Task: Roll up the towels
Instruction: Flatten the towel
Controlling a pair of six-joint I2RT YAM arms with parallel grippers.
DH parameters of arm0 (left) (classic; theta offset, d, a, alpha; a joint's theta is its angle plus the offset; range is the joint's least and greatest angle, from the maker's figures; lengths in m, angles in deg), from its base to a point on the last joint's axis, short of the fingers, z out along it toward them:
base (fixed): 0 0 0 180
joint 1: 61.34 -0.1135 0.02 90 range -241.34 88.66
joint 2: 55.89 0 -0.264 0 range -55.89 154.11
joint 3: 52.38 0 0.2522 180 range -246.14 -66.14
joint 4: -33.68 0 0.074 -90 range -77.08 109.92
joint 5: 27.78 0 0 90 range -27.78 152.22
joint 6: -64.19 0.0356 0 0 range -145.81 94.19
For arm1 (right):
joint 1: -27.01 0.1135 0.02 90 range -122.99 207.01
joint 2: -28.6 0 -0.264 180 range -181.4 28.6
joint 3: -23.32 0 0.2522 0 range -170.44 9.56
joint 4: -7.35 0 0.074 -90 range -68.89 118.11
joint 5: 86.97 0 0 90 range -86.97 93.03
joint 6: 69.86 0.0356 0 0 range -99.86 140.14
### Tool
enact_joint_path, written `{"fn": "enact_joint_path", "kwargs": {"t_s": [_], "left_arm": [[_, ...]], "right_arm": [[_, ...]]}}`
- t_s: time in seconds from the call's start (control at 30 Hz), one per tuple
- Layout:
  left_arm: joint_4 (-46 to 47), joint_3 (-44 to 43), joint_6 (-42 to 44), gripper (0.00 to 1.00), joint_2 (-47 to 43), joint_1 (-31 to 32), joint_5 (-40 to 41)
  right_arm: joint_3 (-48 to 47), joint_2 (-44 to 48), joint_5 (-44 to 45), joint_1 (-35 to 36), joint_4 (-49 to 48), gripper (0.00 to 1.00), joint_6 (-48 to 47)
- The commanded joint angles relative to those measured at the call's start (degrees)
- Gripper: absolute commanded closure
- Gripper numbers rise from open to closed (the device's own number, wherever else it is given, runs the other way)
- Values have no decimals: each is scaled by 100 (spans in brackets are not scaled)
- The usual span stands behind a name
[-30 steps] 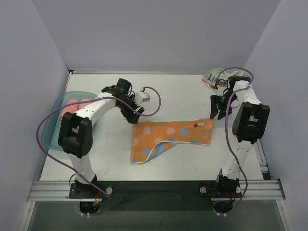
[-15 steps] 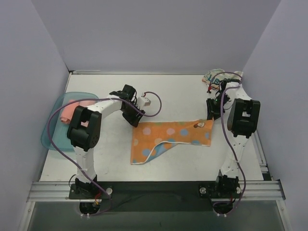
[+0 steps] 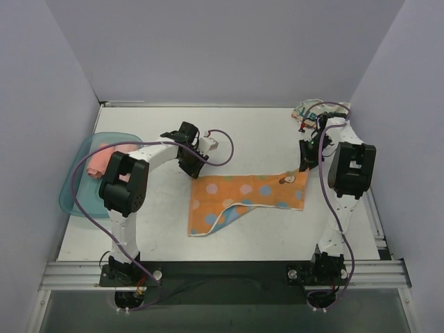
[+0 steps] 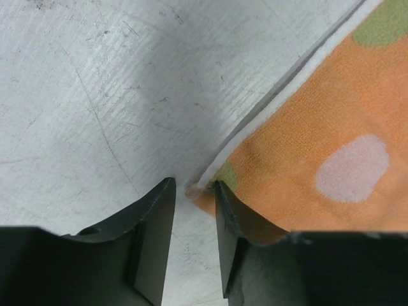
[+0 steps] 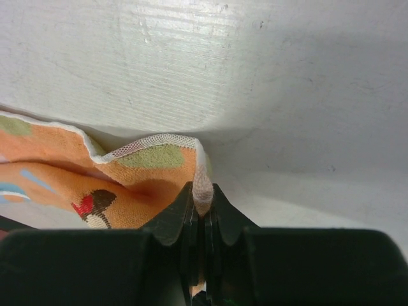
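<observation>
Hems first: the dotted towel (image 3: 246,201) lies spread out, orange side up, with its long edges running left to right. A white-hemmed flap is turned over along its near left part.

At the towel's far right corner the right pincer (image 5: 203,197) is clamped tight on the hem. It pinches a small peak of cloth up off the surface (image 3: 263,139), and the rest of that corner sags away to the left of the grip.

At the towel's far left corner the left pincer (image 4: 194,191) stands low, its fingers (image 4: 153,223) a narrow gap apart. One finger is over open surface just outside the towel and the other is over the cloth. The very tip of the corner lies in the gap, not squeezed.

Beyond the towel's far edge, open surface runs to the back wall (image 3: 222,48). On the towel's near side a narrower open strip separates it from the arm bases.

Past the towel's far right corner, well apart from it, the lettered towel (image 3: 309,109) lies crumpled in the corner where the walls meet. Well off to the dotted towel's left, a teal tray (image 3: 73,187) sits at the surface's left edge against the wall and holds the pink towel (image 3: 104,158).

The surface is white, and the left wrist view shows it scuffed and scratched. Plain pale lilac walls close it in on the left, the back and the right.
</observation>
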Motion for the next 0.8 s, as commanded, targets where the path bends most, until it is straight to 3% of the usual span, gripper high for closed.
{"fn": "enact_joint_path", "kwargs": {"t_s": [0.0, 0.03, 0.17, 0.2, 0.53, 0.77], "left_arm": [[149, -25, -340, 63, 271, 82, -89], [149, -34, -393, 66, 271, 82, -63], [105, -8, -358, 98, 88, 12, -133], [70, -8, -341, 100, -70, -14, -150], [-519, -87, -25, 100, -2320, -656, -668], [-607, 932, -32, 100, -4427, -674, -828]], "right_arm": [[-165, 591, -298, 17, 249, 100, -23], [-182, 645, -342, 17, 249, 100, -23], [-191, 970, -640, 9, 258, 100, -23], [-191, 1109, -693, 0, 258, 100, -49], [362, 2770, -1317, -88, 302, 100, -558], [1258, 4308, -1748, -220, 284, 100, -911]]}}
